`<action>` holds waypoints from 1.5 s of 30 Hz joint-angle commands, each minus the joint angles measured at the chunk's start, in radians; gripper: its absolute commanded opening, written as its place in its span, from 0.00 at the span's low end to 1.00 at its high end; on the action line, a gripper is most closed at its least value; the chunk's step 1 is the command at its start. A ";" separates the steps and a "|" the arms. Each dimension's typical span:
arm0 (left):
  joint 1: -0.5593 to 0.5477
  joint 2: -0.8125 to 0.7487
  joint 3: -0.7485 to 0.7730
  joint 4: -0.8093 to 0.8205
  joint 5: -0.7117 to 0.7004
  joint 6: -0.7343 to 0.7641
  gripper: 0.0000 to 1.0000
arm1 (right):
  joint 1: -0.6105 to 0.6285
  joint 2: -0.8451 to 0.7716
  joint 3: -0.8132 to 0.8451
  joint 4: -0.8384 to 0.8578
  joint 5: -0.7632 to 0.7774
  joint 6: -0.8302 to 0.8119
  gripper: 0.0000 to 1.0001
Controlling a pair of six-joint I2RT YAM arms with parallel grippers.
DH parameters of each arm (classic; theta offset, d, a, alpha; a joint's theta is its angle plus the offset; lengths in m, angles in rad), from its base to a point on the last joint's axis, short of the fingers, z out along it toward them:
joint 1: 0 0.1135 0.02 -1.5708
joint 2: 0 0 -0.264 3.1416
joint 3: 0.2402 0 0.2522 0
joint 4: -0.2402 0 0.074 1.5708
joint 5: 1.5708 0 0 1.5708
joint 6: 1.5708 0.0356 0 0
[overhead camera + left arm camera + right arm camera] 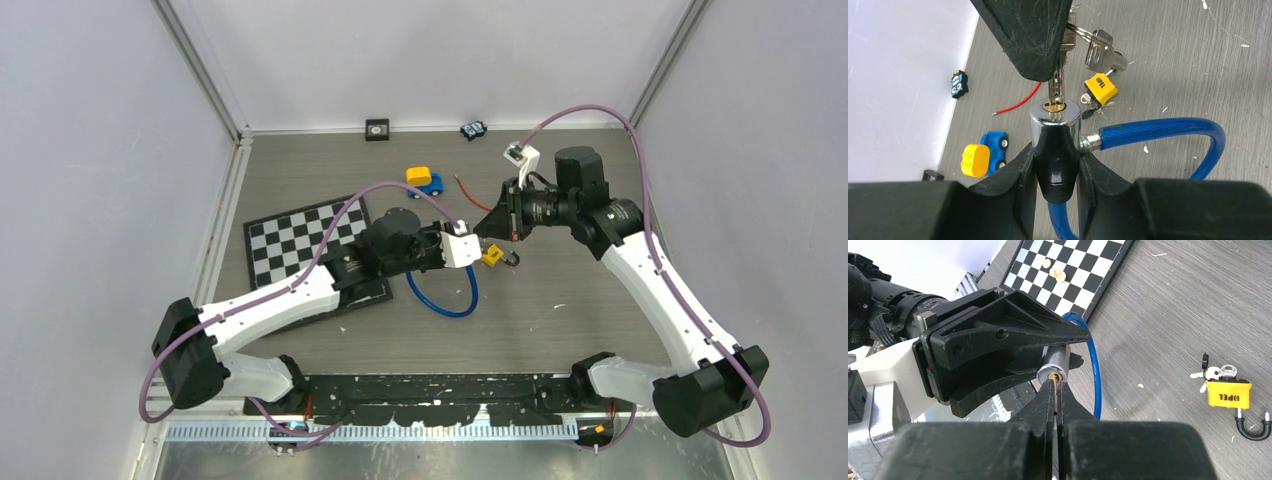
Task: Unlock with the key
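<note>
My left gripper (1055, 154) is shut on the chrome and black lock cylinder (1055, 125) of a blue cable lock (1158, 131), holding it above the table. My right gripper (1054, 386) is shut on a silver key (1056, 82) whose tip sits in the brass keyhole (1054, 375). A ring of spare keys (1100, 47) hangs beside the key. In the top view the two grippers meet at mid table, the left (460, 248) and the right (503, 225), with the blue cable loop (445, 297) lying below them.
A yellow padlock (1228, 394) with small keys lies on the table to the right. A chessboard (300, 245) lies on the left. A yellow and blue toy car (425, 180) and a red wire (475, 195) lie behind. Two small objects (473, 129) sit by the back wall.
</note>
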 commanded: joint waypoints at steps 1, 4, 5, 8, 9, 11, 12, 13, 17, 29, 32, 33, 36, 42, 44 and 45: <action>-0.017 -0.015 0.010 0.091 0.041 0.053 0.00 | 0.026 0.007 0.025 0.008 0.046 -0.033 0.00; -0.020 -0.012 0.009 0.091 0.041 0.073 0.00 | 0.038 0.010 0.027 0.003 0.071 -0.038 0.00; -0.020 -0.010 0.009 0.091 0.039 0.073 0.00 | 0.040 0.010 0.025 0.004 0.071 -0.036 0.00; -0.022 -0.007 0.011 0.091 0.040 0.083 0.00 | 0.049 0.013 0.023 0.009 0.073 -0.036 0.01; -0.022 -0.006 0.010 0.091 0.038 0.085 0.00 | 0.052 0.013 0.021 0.011 0.074 -0.038 0.01; -0.023 -0.004 0.011 0.091 0.037 0.080 0.00 | 0.059 0.009 0.018 0.012 0.077 -0.050 0.00; -0.023 -0.002 0.010 0.091 0.037 0.073 0.00 | 0.062 0.007 0.016 0.012 0.081 -0.058 0.00; -0.023 -0.003 0.010 0.090 0.038 0.066 0.00 | 0.063 0.006 0.012 0.016 0.082 -0.062 0.00; -0.023 -0.001 0.008 0.094 0.044 0.046 0.00 | 0.062 0.001 -0.003 0.043 0.068 -0.065 0.00; -0.023 -0.010 -0.008 0.097 0.042 0.017 0.00 | 0.062 -0.002 -0.021 0.085 0.064 -0.031 0.00; -0.023 -0.013 -0.013 0.100 0.040 0.015 0.00 | 0.060 -0.002 -0.022 0.086 0.064 -0.028 0.00; -0.023 -0.014 -0.014 0.101 0.038 0.014 0.00 | 0.060 -0.001 -0.024 0.087 0.068 -0.029 0.01; -0.023 -0.016 -0.015 0.104 0.029 0.012 0.00 | 0.060 -0.001 -0.035 0.080 0.069 -0.041 0.00; -0.023 -0.025 -0.023 0.111 0.018 0.009 0.00 | 0.060 -0.004 -0.037 0.052 0.076 -0.069 0.00; -0.023 -0.027 -0.026 0.111 0.013 0.011 0.00 | 0.060 -0.006 -0.034 0.038 0.079 -0.078 0.01; -0.023 -0.028 -0.027 0.112 0.012 0.012 0.00 | 0.060 -0.008 -0.033 0.035 0.078 -0.080 0.00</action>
